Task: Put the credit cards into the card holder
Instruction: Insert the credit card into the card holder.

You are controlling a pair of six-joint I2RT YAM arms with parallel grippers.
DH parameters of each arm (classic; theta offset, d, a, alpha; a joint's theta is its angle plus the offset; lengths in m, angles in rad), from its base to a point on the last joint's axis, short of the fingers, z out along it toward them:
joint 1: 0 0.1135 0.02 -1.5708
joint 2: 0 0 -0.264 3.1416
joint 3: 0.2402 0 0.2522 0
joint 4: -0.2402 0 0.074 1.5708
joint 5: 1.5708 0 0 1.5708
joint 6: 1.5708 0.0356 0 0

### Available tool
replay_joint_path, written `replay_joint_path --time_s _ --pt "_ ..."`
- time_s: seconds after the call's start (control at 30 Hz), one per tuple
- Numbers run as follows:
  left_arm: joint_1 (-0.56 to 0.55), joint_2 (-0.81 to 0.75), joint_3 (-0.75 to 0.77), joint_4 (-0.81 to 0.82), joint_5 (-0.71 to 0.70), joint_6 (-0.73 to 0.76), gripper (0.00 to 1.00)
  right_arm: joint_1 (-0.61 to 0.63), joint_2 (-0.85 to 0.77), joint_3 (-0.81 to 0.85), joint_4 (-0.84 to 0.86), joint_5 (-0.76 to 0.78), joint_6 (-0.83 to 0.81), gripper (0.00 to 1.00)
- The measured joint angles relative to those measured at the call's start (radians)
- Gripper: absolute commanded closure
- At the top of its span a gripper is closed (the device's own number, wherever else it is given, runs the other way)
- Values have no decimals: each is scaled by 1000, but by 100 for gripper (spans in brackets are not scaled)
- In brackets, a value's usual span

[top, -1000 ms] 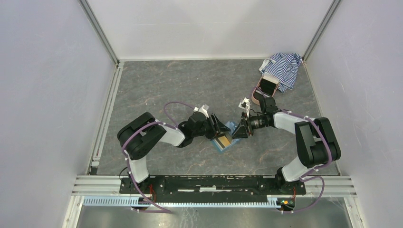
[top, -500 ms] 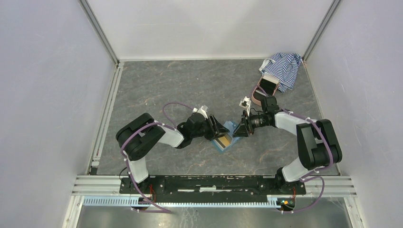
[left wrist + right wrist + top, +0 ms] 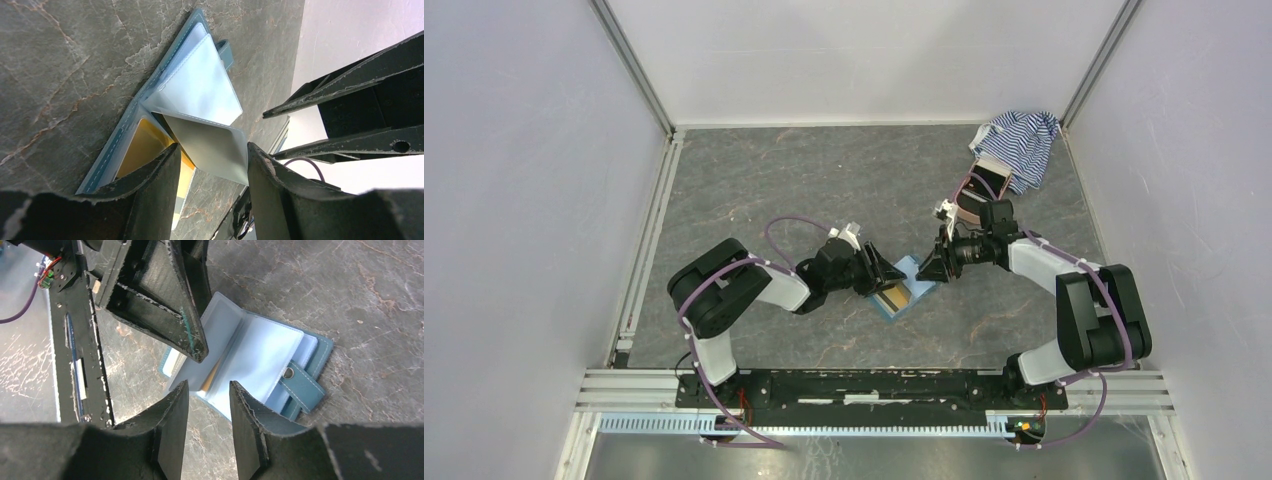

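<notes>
The teal-blue card holder [image 3: 911, 268] lies open on the grey table between my two grippers, its clear sleeves fanned out. It also shows in the left wrist view [image 3: 200, 90] and in the right wrist view [image 3: 270, 352], snap tab [image 3: 302, 385] to the right. A tan-gold credit card [image 3: 891, 297] sits in a sleeve on its near side [image 3: 145, 145]. No dark grey card shows. My left gripper [image 3: 885, 273] is open, its fingers either side of a loose sleeve flap [image 3: 212, 142]. My right gripper [image 3: 926, 268] is open and empty, just above the holder's edge [image 3: 207, 390].
A pink oval case [image 3: 982, 185] and a blue-white striped cloth [image 3: 1021, 140] lie at the back right, behind my right arm. Grey walls close in three sides. A metal rail [image 3: 874, 385] runs along the near edge.
My right gripper has drawn back slightly up and to the right, uncovering more of the holder's blue far side. My left gripper has hardly moved.
</notes>
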Motion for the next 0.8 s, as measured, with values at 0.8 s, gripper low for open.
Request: replay_joint_path --time_s 0.8 --pt "0 -17 -44 56 0 -1 34 144 83 5 -65 13 -69 81"
